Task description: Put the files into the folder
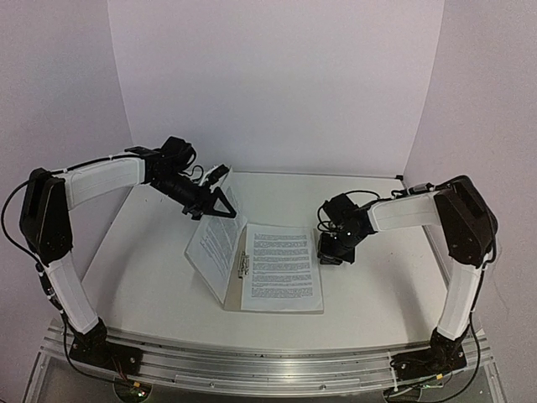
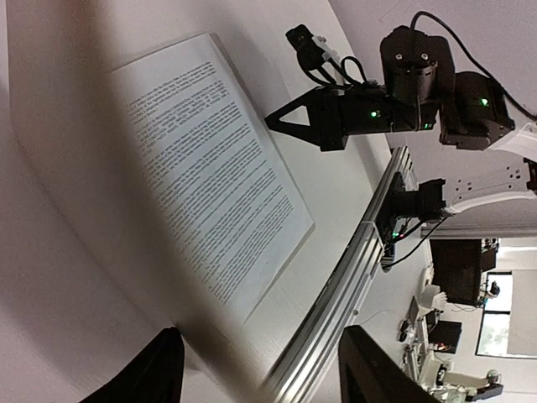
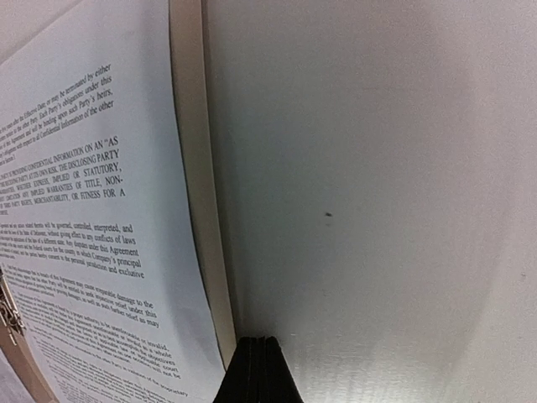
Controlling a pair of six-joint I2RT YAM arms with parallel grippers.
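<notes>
Sheets of printed paper lay in an open folder [image 1: 237,284] at the middle of the table [image 1: 377,285] in the overhead view. The left sheet [image 1: 215,243] sat on the left flap, which appeared tilted up off the surface, and the right sheet [image 1: 281,267] lay flat on the right half. The left gripper [image 1: 220,204] hung just above the far end of the raised flap; whether it touched the flap could not be told from here. The right gripper [image 1: 330,252] was down at the table just beside the folder's right edge, near its far corner. From the left wrist, the left gripper [image 2: 260,336] showed its jaws spread wide, dark fingers [image 2: 164,374] at the bottom of the view with a blurred edge between them. Beyond them the right sheet [image 2: 210,176] lay flat, the right gripper [image 2: 273,118] pointed at its far edge, and a metal rail [image 2: 352,269] ran along the table's near side. A blurred pale surface filled the left of this view, too close to identify. From the right wrist, the right gripper [image 3: 256,369] had its jaws pressed together, their tip low on the bare table [image 3: 377,210] just beside the tan rim of the folder [image 3: 195,168]. The right sheet [image 3: 92,210] lay on the folder, leaving that rim showing, and a bit of metal fastener [image 3: 8,315] was visible at the far left.
</notes>
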